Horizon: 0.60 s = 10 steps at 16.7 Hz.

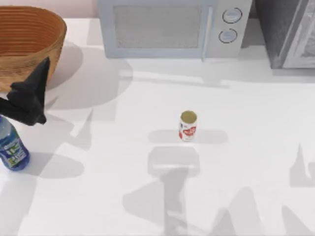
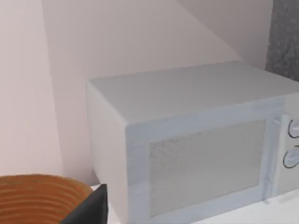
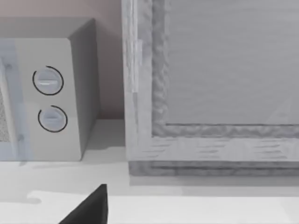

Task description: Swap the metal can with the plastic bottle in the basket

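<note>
The plastic bottle (image 1: 12,150), blue-tinted with a blue, green and white label, stands on the table at the near left, outside the basket (image 1: 29,34). The tan wicker basket sits at the far left corner, and its rim (image 2: 37,184) also shows in the left wrist view. My left gripper (image 1: 43,71) hovers between the two, its black body covering the bottle's top and its tips pointing toward the basket; it looks open and empty. One left finger (image 2: 91,207) shows. The metal can (image 1: 188,126), white and red with a gold top, stands upright at mid-table. One right finger (image 3: 91,207) shows, and the right gripper holds nothing.
A white microwave (image 1: 167,27) stands along the back edge, with its two dials (image 3: 49,98) in the right wrist view. A grey cabinet (image 1: 290,32) fills the back right corner. Bare white tabletop (image 1: 246,162) spreads around the can.
</note>
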Each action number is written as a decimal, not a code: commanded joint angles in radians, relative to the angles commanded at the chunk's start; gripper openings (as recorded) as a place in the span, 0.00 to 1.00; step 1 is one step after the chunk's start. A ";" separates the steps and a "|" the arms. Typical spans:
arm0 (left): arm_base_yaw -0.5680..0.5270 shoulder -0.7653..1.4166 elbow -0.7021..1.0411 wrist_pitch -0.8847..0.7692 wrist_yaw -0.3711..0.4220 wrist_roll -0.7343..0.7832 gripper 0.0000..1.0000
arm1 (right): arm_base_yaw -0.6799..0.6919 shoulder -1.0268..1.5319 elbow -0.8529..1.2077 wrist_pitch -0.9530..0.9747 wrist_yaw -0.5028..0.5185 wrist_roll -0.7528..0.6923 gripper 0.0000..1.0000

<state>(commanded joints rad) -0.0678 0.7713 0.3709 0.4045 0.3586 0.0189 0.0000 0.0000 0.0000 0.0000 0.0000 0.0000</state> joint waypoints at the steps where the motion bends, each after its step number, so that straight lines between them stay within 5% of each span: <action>1: 0.014 -0.121 -0.050 -0.057 -0.050 -0.002 1.00 | 0.000 0.000 0.000 0.000 0.000 0.000 1.00; 6: 0.057 -0.574 -0.263 -0.291 -0.258 -0.012 1.00 | 0.000 0.000 0.000 0.000 0.000 0.000 1.00; 10: 0.067 -0.747 -0.358 -0.391 -0.346 -0.018 1.00 | 0.000 0.000 0.000 0.000 0.000 0.000 1.00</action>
<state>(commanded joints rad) -0.0006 0.0238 0.0133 0.0137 0.0123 0.0009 0.0000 0.0000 0.0000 0.0000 0.0000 0.0000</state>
